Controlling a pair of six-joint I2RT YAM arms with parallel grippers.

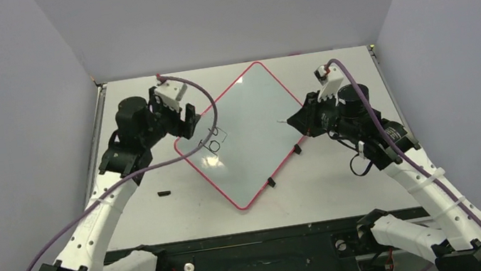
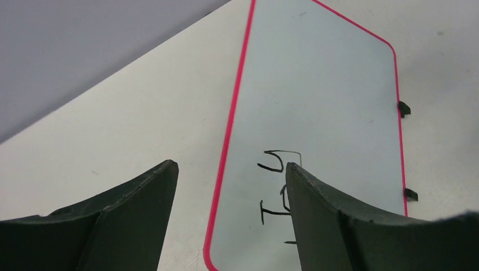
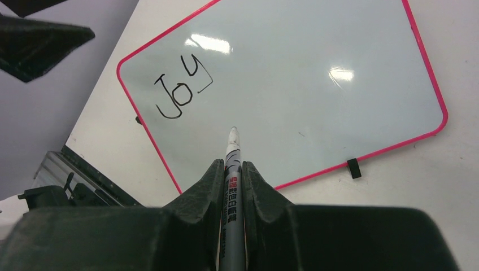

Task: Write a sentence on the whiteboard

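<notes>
Right tool (image 3: 233, 165) grips marker (image 3: 232, 148), tip over whiteboard (image 3: 316, 96).

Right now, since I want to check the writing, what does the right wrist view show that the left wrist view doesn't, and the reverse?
Only the right wrist view shows the marker clamped between the right fingers, and the whole word "Joy", readable. Only the left wrist view shows the left fingers, spread apart with nothing between them, one of them hiding part of the lettering. Both show the whiteboard with its red rim and black writing near one end.
</notes>
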